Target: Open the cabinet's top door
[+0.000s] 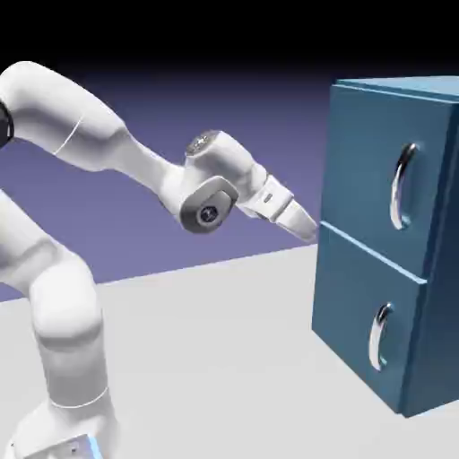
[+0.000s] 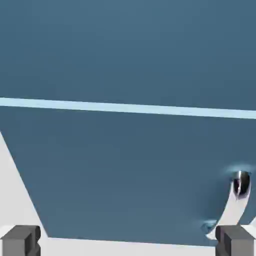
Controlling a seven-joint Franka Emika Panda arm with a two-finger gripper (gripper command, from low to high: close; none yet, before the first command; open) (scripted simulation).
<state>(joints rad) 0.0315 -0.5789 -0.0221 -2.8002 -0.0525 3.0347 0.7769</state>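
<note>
Blue-violet backdrop behind a pale counter [image 1: 224, 314], where the cabinet [image 1: 359, 296] stands at the right. Its top door [image 1: 372, 170] sits flush, its silver handle [image 1: 402, 186] untouched. Spread wide and empty, the fingers [image 2: 20, 240] hover near the cabinet's left edge.

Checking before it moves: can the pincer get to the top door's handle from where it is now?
Probably yes. The pincer hangs open near the cabinet, with nothing between it and the top door's handle, which sits higher and further right.

Open air separates fingers [image 1: 307, 228] from cabinet [image 1: 359, 269].
</note>
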